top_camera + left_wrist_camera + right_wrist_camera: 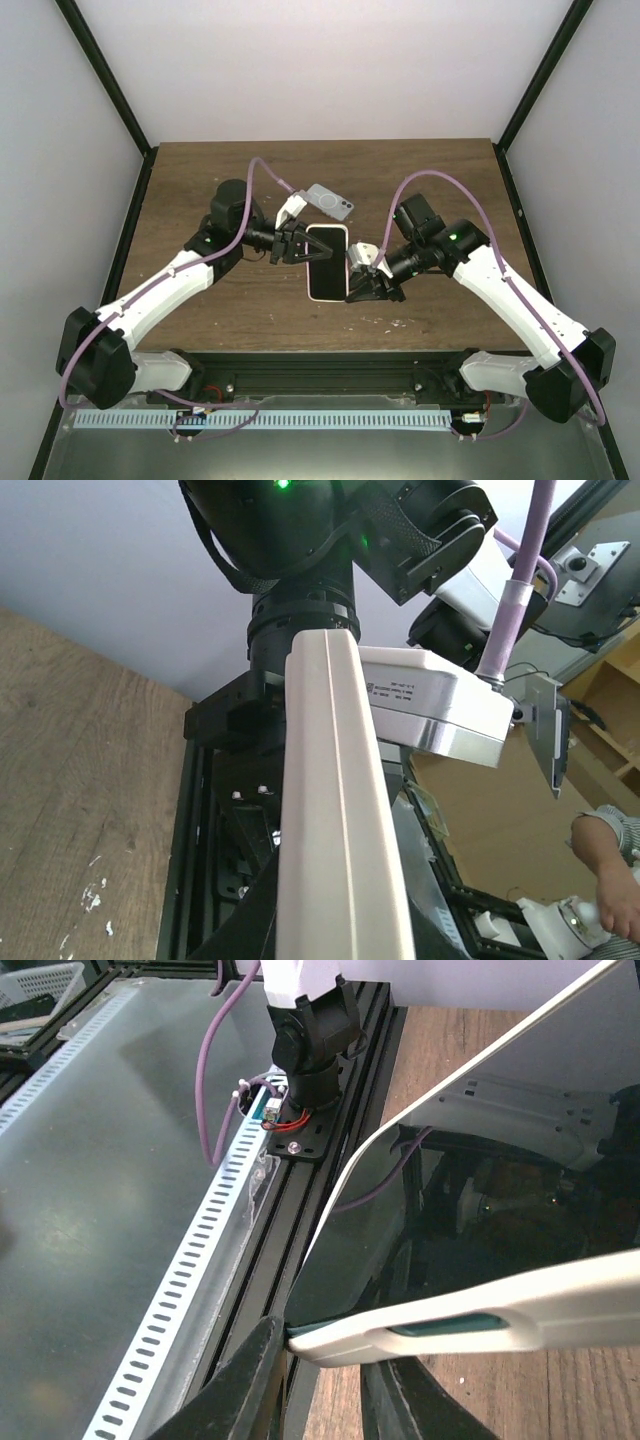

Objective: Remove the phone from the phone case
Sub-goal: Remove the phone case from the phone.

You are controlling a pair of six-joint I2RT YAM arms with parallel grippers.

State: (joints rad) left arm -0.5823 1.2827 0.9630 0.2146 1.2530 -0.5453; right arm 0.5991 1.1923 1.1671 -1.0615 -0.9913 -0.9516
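Left claw [290,243] is pinched tight on the far left edge of the phone case [326,297]. From above, the case is held over the middle of the table [200,180] with the phone [326,262] seated in it, screen up. Right claw [362,282] sits at the case's near right edge. A clear shell [330,202] lies just beyond, on the far side.

From the left wrist, the white side wall of the case runs straight away from the camera. The pads themselves are hidden, so the hold is best judged by whether the case slips.

From the right wrist, two dark fingers [250,1390] stand narrowly apart under the case's near corner, beside a teal side button [440,1322]. Whether they grip it I cannot tell. Best, I think, to catch only the rim lip there and peel it off the corner, with the left holding firm and neither claw squeezing the glass.
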